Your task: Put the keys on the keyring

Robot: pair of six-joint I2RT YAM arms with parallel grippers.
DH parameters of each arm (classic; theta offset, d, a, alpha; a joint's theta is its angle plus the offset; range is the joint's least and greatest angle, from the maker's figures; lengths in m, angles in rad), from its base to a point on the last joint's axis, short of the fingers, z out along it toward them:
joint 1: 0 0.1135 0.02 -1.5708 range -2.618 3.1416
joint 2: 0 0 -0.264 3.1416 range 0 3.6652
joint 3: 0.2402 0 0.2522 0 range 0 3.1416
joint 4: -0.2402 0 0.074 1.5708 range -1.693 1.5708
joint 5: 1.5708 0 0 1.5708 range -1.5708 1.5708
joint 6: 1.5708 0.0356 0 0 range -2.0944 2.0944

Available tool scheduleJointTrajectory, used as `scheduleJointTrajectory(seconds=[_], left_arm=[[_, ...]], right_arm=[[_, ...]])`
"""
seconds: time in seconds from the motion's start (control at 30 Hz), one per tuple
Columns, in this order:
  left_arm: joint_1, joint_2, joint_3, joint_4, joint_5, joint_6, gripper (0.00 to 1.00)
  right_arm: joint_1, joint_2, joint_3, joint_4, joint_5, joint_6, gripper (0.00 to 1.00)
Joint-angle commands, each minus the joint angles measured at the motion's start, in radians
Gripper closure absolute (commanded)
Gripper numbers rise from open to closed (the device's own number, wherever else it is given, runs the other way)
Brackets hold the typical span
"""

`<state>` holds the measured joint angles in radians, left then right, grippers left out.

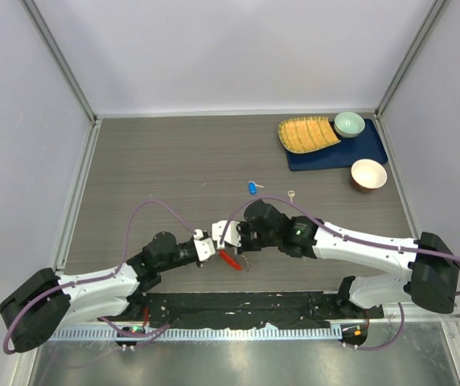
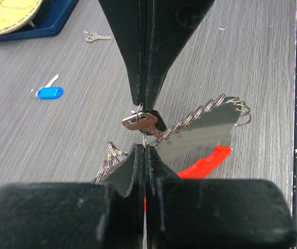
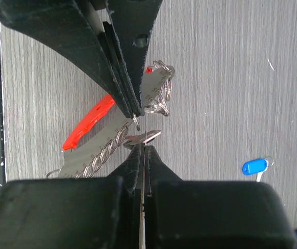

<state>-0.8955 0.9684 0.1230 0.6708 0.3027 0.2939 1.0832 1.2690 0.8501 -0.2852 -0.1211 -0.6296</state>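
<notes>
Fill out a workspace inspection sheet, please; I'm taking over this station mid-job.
Surface: grey wood-grain table.
Job's things: keyring with red fob near the table's front; blue-headed key and silver key loose further back.
Clutter: blue mat, woven tray, green bowl, brown bowl.
Grippers: left gripper shut on keyring; right gripper shut on black-headed key.
Cables: purple cables loop above the table.
Surroundings: white enclosure walls.

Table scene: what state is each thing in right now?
left gripper: shut, pinching the keyring.
right gripper: shut on the black key.
keyring: held, not lying free.
blue key: lying loose, unthreaded.
silver key: lying loose, unthreaded.
green bowl: upright, empty.
brown bowl: upright, empty.
</notes>
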Motion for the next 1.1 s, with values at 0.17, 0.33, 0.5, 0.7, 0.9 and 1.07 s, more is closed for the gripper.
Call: scheduleJointTrajectory(seconds=[0.17, 0.33, 0.5, 0.7, 0.9, 1.07], left_arm=[[-0.003, -0.033, -0.014, 0.167, -0.011, -0.010, 1.00], [-0.003, -0.027, -0.019, 0.181, -0.004, -0.012, 1.00], [-0.003, -0.028, -0.019, 0.182, 0.007, -0.013, 1.00], [-0.005, -0.025, -0.016, 0.184, 0.013, -0.013, 1.00], [-0.003, -0.014, -0.011, 0.182, 0.022, -0.013, 1.00], [-0.003, -0.007, -0.008, 0.182, 0.029, -0.013, 1.00]], right_arm=[[-0.002, 0.027, 0.014, -0.006, -0.028, -0.010, 0.99], [-0.011, 0.023, 0.006, 0.009, -0.038, -0.007, 0.99], [-0.014, 0.009, 0.003, 0.012, -0.025, -0.005, 0.99], [-0.016, 0.004, 0.003, 0.026, -0.022, -0.005, 0.99], [-0.016, 0.003, 0.004, 0.030, -0.052, -0.005, 0.99], [-0.016, -0.002, 0.007, 0.034, -0.063, -0.007, 0.99]])
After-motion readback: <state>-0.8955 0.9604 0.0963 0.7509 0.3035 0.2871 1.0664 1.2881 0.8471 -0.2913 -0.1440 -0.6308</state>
